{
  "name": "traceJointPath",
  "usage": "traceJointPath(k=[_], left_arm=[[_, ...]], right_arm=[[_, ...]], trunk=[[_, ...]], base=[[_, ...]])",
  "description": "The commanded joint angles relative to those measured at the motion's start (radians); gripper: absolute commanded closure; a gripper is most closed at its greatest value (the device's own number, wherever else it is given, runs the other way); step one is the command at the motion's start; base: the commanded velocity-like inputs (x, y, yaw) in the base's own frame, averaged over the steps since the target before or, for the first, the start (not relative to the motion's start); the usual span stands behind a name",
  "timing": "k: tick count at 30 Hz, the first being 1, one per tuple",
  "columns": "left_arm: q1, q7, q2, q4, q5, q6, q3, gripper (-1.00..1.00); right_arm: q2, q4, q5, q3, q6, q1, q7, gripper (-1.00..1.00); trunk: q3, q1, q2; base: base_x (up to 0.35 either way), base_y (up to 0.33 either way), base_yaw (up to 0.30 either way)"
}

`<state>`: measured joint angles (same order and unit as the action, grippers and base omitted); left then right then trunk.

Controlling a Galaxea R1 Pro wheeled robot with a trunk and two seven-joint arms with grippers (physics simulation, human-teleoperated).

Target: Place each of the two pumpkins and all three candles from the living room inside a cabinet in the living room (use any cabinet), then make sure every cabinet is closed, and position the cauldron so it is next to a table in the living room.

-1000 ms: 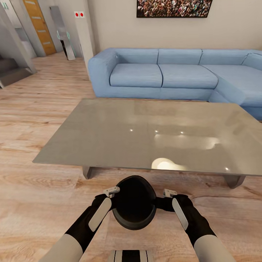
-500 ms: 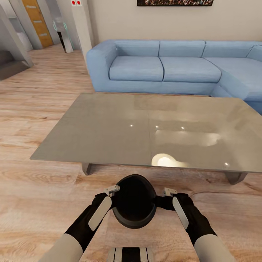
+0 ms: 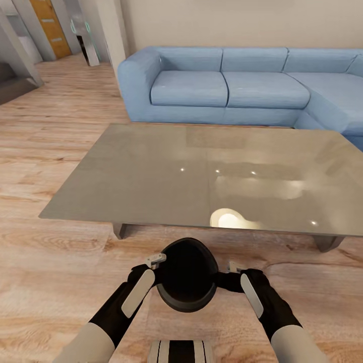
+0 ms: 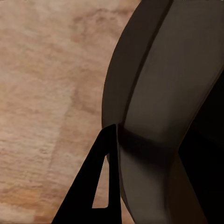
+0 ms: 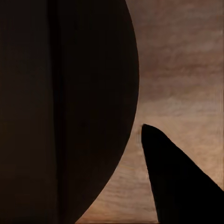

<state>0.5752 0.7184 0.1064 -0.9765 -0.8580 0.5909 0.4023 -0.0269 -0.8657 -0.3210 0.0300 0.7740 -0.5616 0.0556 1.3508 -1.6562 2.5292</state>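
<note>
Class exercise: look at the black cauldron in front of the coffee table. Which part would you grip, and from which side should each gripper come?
Grip the cauldron at its rim, one gripper from each side. It is round-bellied and wide, probably too broad for a single gripper, with its open mouth facing up. The left gripper and right gripper already flank it this way.

Head camera looks down over table (image 3: pixel 151 176); wrist cameras hug cauldron (image 4: pixel 158 93)
</note>
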Motion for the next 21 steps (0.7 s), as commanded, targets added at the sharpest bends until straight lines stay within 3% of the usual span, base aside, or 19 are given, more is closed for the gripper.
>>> traceJointPath(k=[1, 3, 4, 16, 21], left_arm=[[0.0, -0.068, -0.001, 0.068, -0.02, -0.012, -0.002, 1.0], [0.0, -0.068, -0.001, 0.068, -0.019, -0.012, -0.002, 1.0], [0.0, -0.068, -0.001, 0.068, -0.019, -0.012, -0.002, -1.0], [0.0, -0.068, -0.001, 0.067, -0.019, -0.011, -0.002, -1.0], [0.0, -0.068, -0.001, 0.067, -0.02, -0.011, -0.001, -1.0]], right_arm=[[0.001, 0.002, 0.056, -0.001, 0.004, 0.0, 0.0, -1.0], [0.001, 0.002, 0.057, -0.001, 0.004, 0.0, 0.0, -1.0], [0.001, 0.002, 0.057, -0.001, 0.004, 0.0, 0.0, -1.0], [0.001, 0.002, 0.058, -0.001, 0.004, 0.0, 0.0, -1.0], [0.001, 0.002, 0.057, -0.001, 0.004, 0.0, 0.0, -1.0]], trunk=[[0.001, 0.0, 0.0], [0.001, 0.0, 0.0], [0.001, 0.0, 0.0], [0.001, 0.0, 0.0], [-0.018, 0.002, -0.001]], base=[[0.0, 0.0, 0.0], [0.0, 0.0, 0.0], [0.0, 0.0, 0.0], [0.0, 0.0, 0.0], [0.0, 0.0, 0.0]])
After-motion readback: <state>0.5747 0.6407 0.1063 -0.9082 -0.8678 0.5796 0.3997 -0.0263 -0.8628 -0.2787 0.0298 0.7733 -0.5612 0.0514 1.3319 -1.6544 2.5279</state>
